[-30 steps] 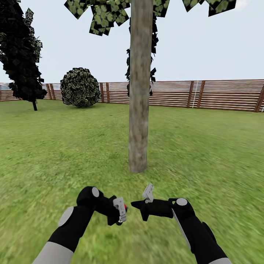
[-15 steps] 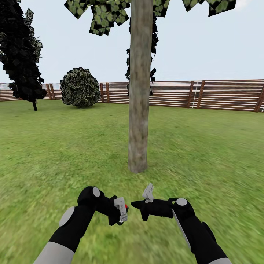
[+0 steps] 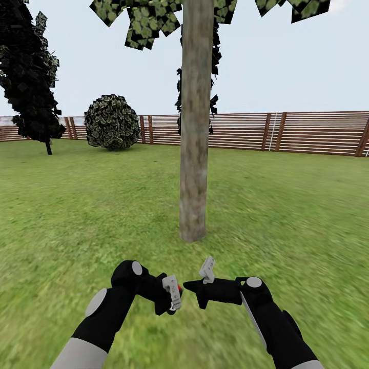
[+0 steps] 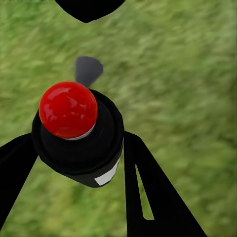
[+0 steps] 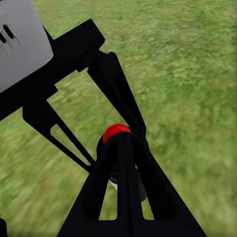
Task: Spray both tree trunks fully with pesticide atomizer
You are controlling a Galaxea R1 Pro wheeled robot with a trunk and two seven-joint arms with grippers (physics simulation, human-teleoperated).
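The tree trunk (image 3: 196,123) stands straight ahead on the grass (image 3: 287,205), and open lawn lies on all sides of it. The brown slat fence (image 3: 287,132) runs far behind the trunk, with a round bush (image 3: 112,122) and a dark conifer (image 3: 28,72) well to its left. Between the trunk's foot and the two grippers there is a free strip of grass.

The pesticide atomizer (image 4: 79,131) sits pinched between the two fingers of the left gripper (image 3: 171,293), well short of the trunk's base. In the left wrist view its red dot faces the camera, so its long axis runs across the fingers; which way its nozzle points I cannot tell.

The right gripper (image 3: 197,287) hangs just beside the left one, apart from the atomizer; whether its jaws are spread or pressed together I cannot tell.

Compared with a second ago, the left gripper has moved slightly toward the right gripper; the trunk and the right arm are unchanged.
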